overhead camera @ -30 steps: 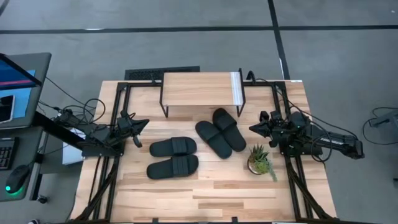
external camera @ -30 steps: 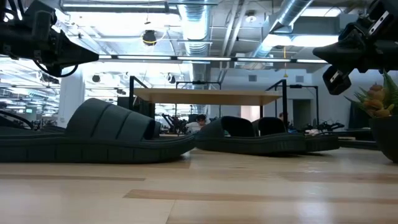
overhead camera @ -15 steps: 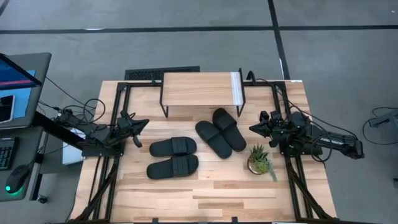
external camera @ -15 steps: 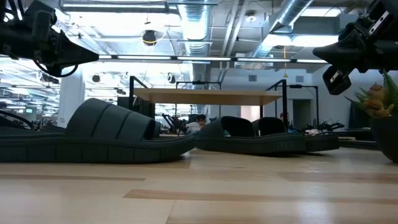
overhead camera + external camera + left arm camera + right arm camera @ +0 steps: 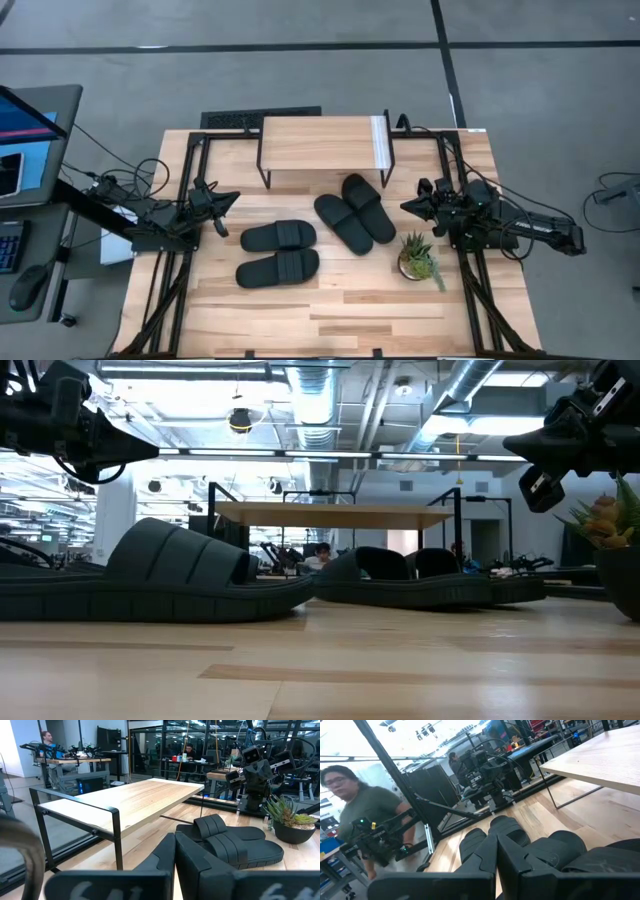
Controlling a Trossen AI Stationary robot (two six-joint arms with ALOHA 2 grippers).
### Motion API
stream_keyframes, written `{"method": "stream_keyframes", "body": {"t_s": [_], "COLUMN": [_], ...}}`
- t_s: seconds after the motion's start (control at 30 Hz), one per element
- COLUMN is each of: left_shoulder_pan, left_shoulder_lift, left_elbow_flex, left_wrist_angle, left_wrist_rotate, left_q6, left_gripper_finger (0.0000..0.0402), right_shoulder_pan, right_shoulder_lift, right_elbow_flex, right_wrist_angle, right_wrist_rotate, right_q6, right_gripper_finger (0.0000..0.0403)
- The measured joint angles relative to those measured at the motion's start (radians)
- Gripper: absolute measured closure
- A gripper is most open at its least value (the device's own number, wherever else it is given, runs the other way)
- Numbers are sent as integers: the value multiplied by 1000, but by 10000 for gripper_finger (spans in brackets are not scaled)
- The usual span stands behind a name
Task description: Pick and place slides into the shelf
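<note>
Four black slides lay on the wooden desk in two pairs, all in front of the shelf at the desk's far edge. One pair sat side by side toward the left arm; the other pair lay angled just below the shelf's right legs, with a white strip along that end of the plank top. A small potted succulent stood just beside the angled pair, between it and the right arm.

The left gripper hovered at the desk's left side, fingers together and holding nothing. The right gripper hung at the right side, near the plant, its fingers likewise pressed together and empty. Black frame rails ran down both sides of the desk beneath the arms.

From desk height, the nearest slide filled the foreground and hid the one behind it; the shelf's legs were partly masked by the farther pair. The pot was cut off at the frame's edge. A person in a green shirt stood blurred beyond the desk, behind the left arm. A monitor sat off the desk's left side, cropped.
</note>
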Motion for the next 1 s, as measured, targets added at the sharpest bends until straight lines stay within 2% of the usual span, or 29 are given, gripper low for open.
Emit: {"method": "stream_keyframes", "body": {"t_s": [0.57, 0.77, 1.0], "left_shoulder_pan": [0, 0, 0], "left_shoulder_lift": [0, 0, 0], "left_elbow_flex": [0, 0, 0], "left_wrist_angle": [0, 0, 0], "left_wrist_rotate": [0, -5, -5], "left_q6": [4, 135, 139], "left_gripper_finger": [401, 402, 401], "right_shoulder_pan": [0, 0, 0], "right_shoulder_lift": [0, 0, 0], "right_elbow_flex": [0, 0, 0], "right_wrist_angle": [0, 0, 0], "right_wrist_rotate": [0, 0, 0], "right_q6": [0, 0, 0], "right_gripper_finger": [403, 403, 403]}}
